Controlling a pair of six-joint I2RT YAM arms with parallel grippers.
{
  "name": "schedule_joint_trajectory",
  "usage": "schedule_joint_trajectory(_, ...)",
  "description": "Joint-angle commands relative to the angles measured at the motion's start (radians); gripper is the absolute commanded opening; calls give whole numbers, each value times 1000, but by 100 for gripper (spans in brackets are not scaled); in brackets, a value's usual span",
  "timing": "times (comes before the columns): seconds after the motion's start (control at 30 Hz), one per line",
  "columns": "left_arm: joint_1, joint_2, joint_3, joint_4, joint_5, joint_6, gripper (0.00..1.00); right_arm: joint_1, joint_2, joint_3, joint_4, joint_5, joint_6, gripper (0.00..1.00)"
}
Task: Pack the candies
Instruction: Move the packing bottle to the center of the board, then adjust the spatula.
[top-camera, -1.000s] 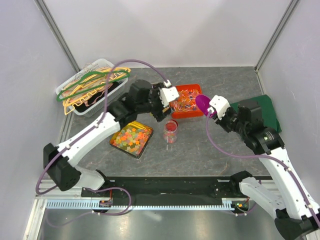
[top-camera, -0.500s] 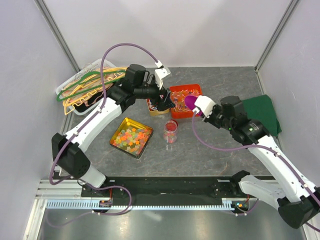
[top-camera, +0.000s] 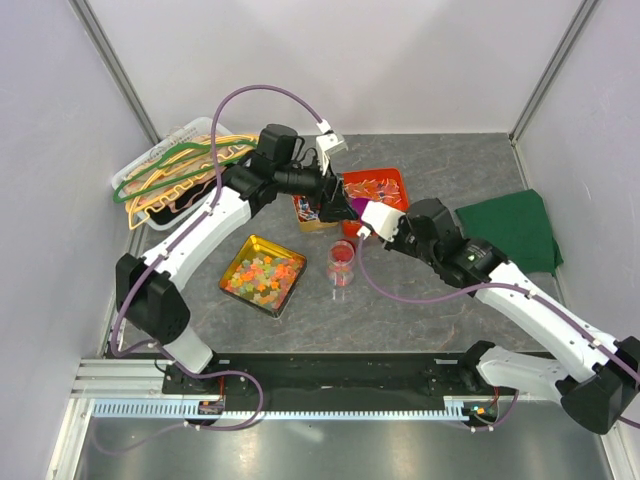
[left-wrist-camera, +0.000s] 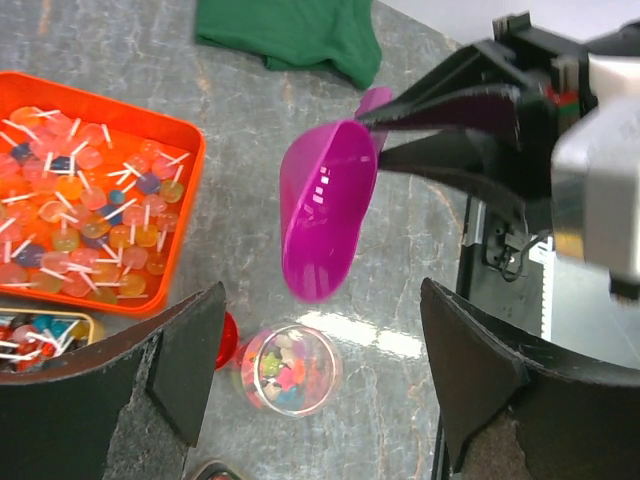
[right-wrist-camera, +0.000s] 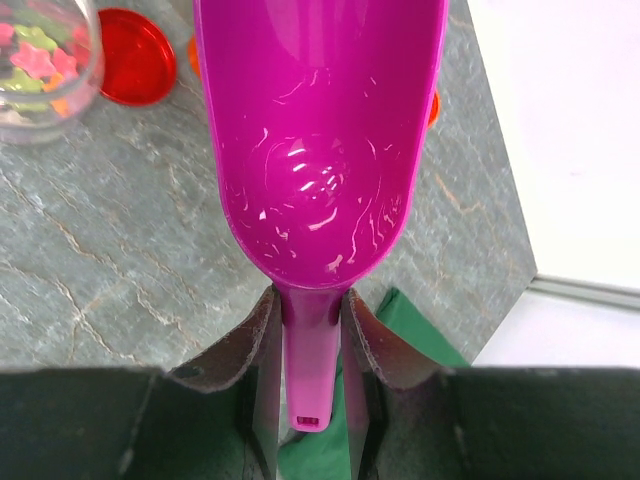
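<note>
right fingers (right-wrist-camera: 250, 340): mine, pinching the scoop (right-wrist-camera: 320, 150) handle; bowl empty, long axis straight ahead
candies (left-wrist-camera: 80, 215): in orange tray (left-wrist-camera: 192, 190), beneath and ahead of bowl
left fingers (left-wrist-camera: 130, 390): spread, empty

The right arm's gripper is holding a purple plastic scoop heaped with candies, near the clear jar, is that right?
Not quite: the purple plastic scoop in the right gripper is empty, as the right wrist view shows. It is near the clear jar.
</note>
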Motion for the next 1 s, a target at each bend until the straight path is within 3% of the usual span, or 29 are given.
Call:
schedule_joint_trajectory(0.0, 1, 28, 39, 9, 48, -46, 84, 45, 10, 25, 64, 76, 1, 0)
schedule_joint_trajectory(0.2, 0, 43, 27, 9, 19, -35, 76, 70, 24, 90, 36, 89, -4, 0)
schedule_joint_trajectory(0.43, -2, 63, 27, 15, 19, -33, 55, 123, 65, 104, 28, 115, -6, 0)
schedule_joint_trajectory(0.57, -2, 67, 29, 16, 17, -33, 51, 134, 71, 101, 36, 125, -9, 0)
schedule_joint_trajectory(0.97, -14, 78, 15, 18, 2, -17, 25, 145, 70, 108, 67, 152, 5, 0)
